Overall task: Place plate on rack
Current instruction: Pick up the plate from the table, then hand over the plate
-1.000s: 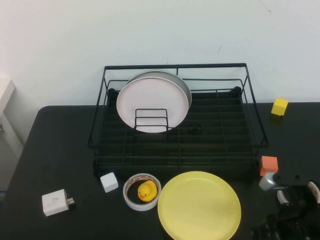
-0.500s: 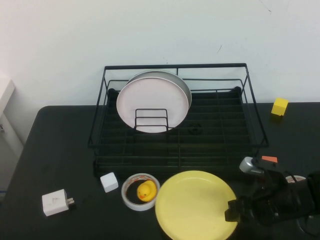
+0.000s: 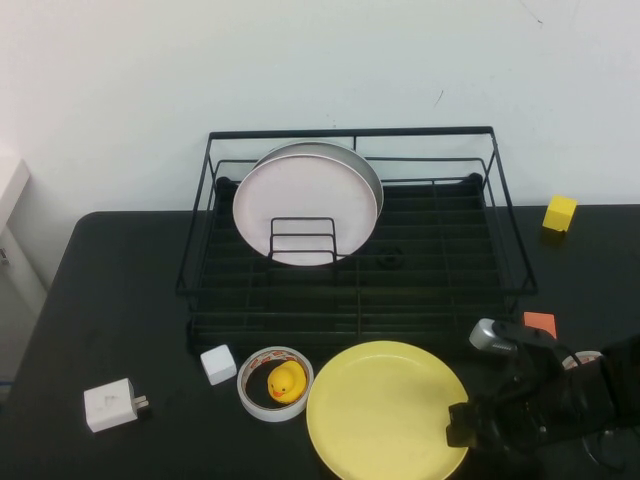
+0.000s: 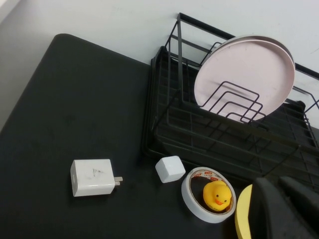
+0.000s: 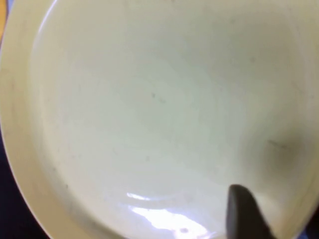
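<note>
The bright-yellow plate (image 3: 385, 410) lies flat on the black table in front of the black wire rack (image 3: 350, 132). My right gripper (image 3: 462, 425) is open at the plate's right rim. In the right wrist view the plate (image 5: 149, 99) fills the frame, with one dark fingertip (image 5: 239, 199) over its inner surface; the other finger is hidden. My left gripper (image 4: 280, 199) is out of the high view. It hangs shut and empty high up, away from the plate and the rack.
A pink-white plate (image 3: 305, 210) and a grey plate (image 3: 372, 172) lean in the rack's left half. A tape roll (image 3: 250, 392) holding a rubber duck (image 3: 287, 381) touches the yellow plate's left rim. White cube (image 3: 218, 364), charger (image 3: 112, 404), orange block (image 3: 540, 324), yellow cube (image 3: 559, 213).
My right arm came in from the lower right to the plate's right rim. The plate slid a little to the left and pushed the tape roll with the duck leftward.
</note>
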Controlling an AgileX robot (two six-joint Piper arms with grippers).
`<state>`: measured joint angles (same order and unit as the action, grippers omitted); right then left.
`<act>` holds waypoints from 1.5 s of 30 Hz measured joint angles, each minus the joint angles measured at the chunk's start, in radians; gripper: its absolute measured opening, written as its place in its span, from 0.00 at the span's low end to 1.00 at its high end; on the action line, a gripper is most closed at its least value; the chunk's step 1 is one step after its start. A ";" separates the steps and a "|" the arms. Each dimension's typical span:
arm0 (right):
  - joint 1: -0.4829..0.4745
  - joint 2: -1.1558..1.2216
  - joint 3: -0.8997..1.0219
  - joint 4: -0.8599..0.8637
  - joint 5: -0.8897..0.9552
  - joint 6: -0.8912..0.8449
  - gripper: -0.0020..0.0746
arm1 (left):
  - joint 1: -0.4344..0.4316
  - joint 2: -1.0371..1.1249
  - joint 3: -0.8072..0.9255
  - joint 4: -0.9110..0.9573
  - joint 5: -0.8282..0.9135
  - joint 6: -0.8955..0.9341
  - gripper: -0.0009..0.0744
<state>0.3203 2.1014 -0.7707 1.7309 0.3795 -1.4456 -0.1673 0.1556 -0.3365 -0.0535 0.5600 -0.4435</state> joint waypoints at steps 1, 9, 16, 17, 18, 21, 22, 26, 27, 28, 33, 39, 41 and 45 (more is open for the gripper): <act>0.000 0.000 0.000 0.000 0.000 -0.017 0.34 | 0.000 0.000 0.000 0.000 0.000 0.000 0.01; 0.000 0.007 0.000 0.002 0.000 -0.041 0.05 | 0.000 0.000 0.000 0.000 0.000 0.002 0.01; 0.000 0.007 0.000 0.003 0.117 -0.053 0.04 | 0.000 0.000 0.000 -0.055 0.006 -0.002 0.01; 0.000 0.004 0.000 0.003 0.140 -0.061 0.04 | 0.000 0.000 0.000 -0.102 0.013 -0.010 0.01; 0.004 -0.005 0.005 0.003 0.164 -0.072 0.04 | 0.000 0.000 0.000 -0.167 0.021 -0.015 0.01; 0.026 -0.062 0.031 0.003 0.213 -0.101 0.04 | 0.000 0.000 0.000 -0.399 0.058 0.010 0.03; 0.038 -0.092 0.042 0.003 0.218 -0.113 0.04 | 0.000 0.000 0.000 -0.483 0.070 0.035 0.07; 0.090 -0.230 0.070 0.000 0.229 -0.129 0.04 | 0.000 0.000 0.000 -0.708 0.111 0.102 0.33; 0.104 -0.267 0.073 -0.002 0.232 -0.129 0.04 | 0.000 0.000 0.000 -0.730 0.120 0.108 0.40; 0.118 -0.305 0.076 -0.002 0.233 -0.129 0.04 | 0.000 0.000 0.000 -0.735 0.133 0.119 0.49; 0.177 -0.456 0.078 -0.004 0.227 -0.127 0.04 | 0.000 0.000 0.000 -0.663 0.203 0.142 0.70; 0.281 -0.547 0.067 -0.008 0.200 -0.112 0.04 | 0.000 0.000 0.000 -0.622 0.231 0.163 0.73; 0.322 -0.553 0.046 -0.010 0.183 -0.109 0.04 | 0.000 0.000 0.000 -0.622 0.233 0.173 0.73; 0.386 -0.557 0.008 -0.014 0.146 -0.109 0.04 | 0.000 0.000 0.000 -0.610 0.233 0.192 0.73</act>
<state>0.7063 1.5447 -0.7622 1.7170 0.5260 -1.5544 -0.1673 0.1556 -0.3365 -0.6631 0.7932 -0.2519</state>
